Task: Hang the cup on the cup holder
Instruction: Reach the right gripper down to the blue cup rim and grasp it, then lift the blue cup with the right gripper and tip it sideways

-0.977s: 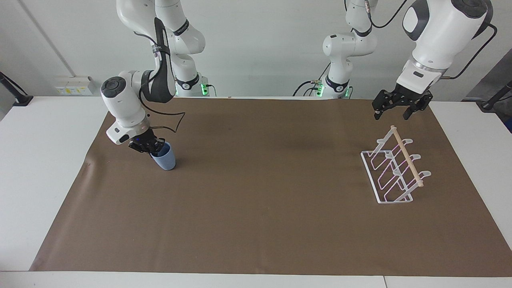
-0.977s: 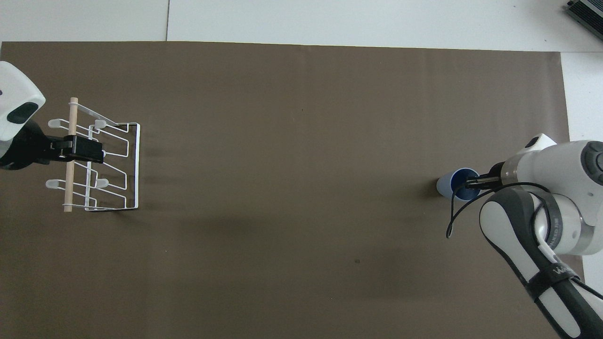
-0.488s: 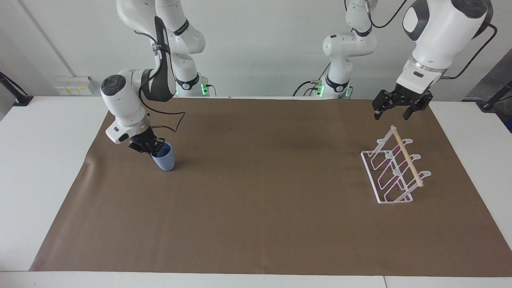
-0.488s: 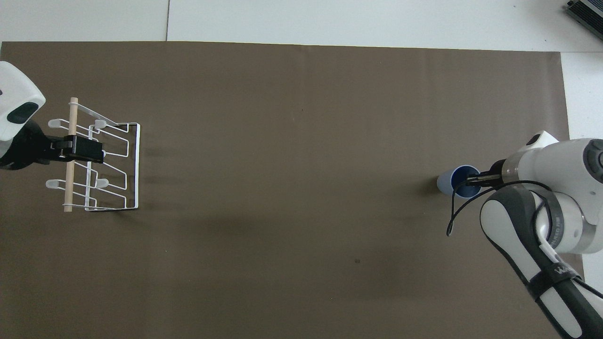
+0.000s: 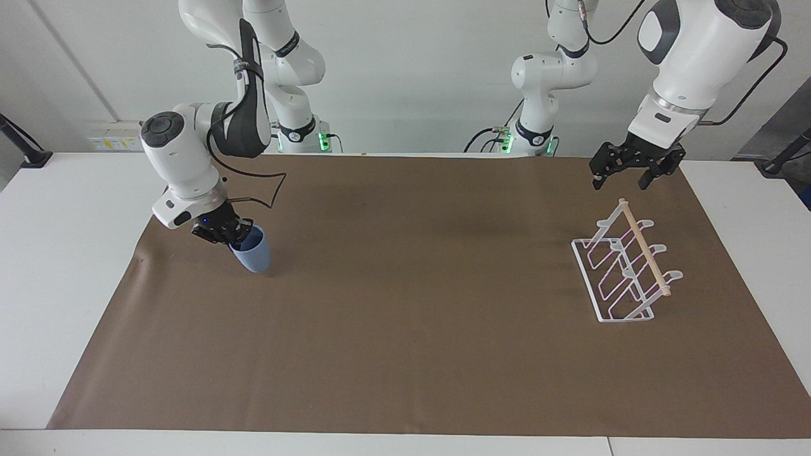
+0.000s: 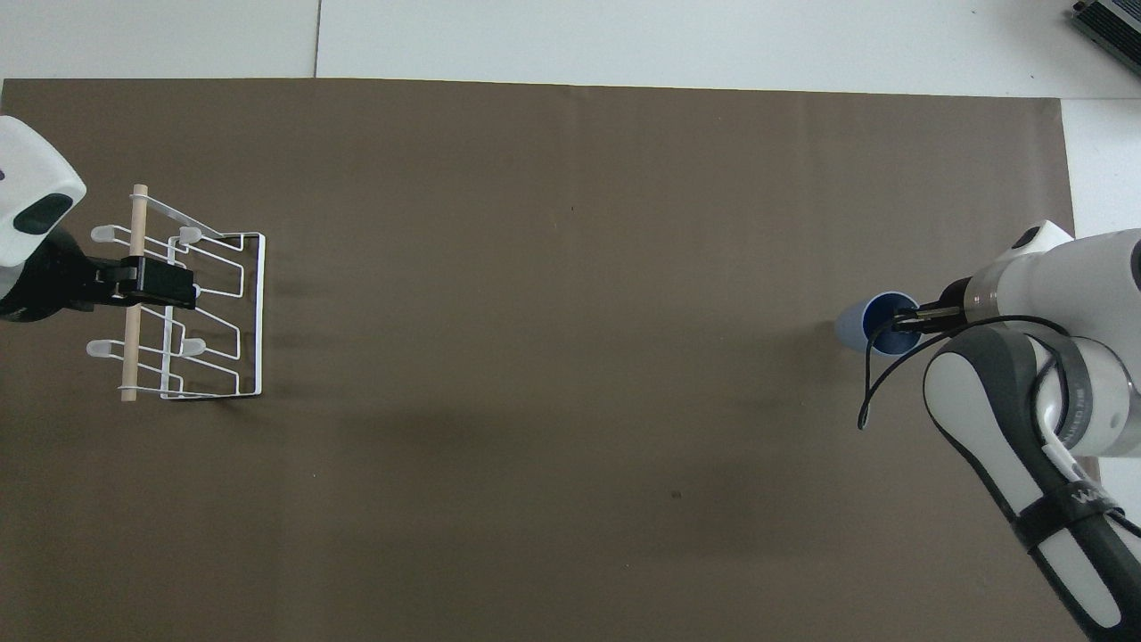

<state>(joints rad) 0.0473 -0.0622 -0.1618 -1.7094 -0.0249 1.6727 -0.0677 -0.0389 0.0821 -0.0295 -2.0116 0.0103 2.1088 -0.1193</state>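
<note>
White jointed arms (image 5: 180, 149), black fingers (image 5: 599, 177), loose black cables, green base lights.

Matte plastic cup (image 5: 253, 256); wire, wood cup holder (image 5: 624, 266)

No legible text, labels or nos. anywhere.
Only faint white lettering on dark strap (image 6: 1065, 513) of right arm, well up from the fingers; starts w/ "W", rest unreadable. Nothing printed near either gripper's fingers.

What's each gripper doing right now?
Right gripper: shut on the cup's rim, cup upright and lifted.
Left gripper: open, holding nothing, waiting over the cup holder.
</note>
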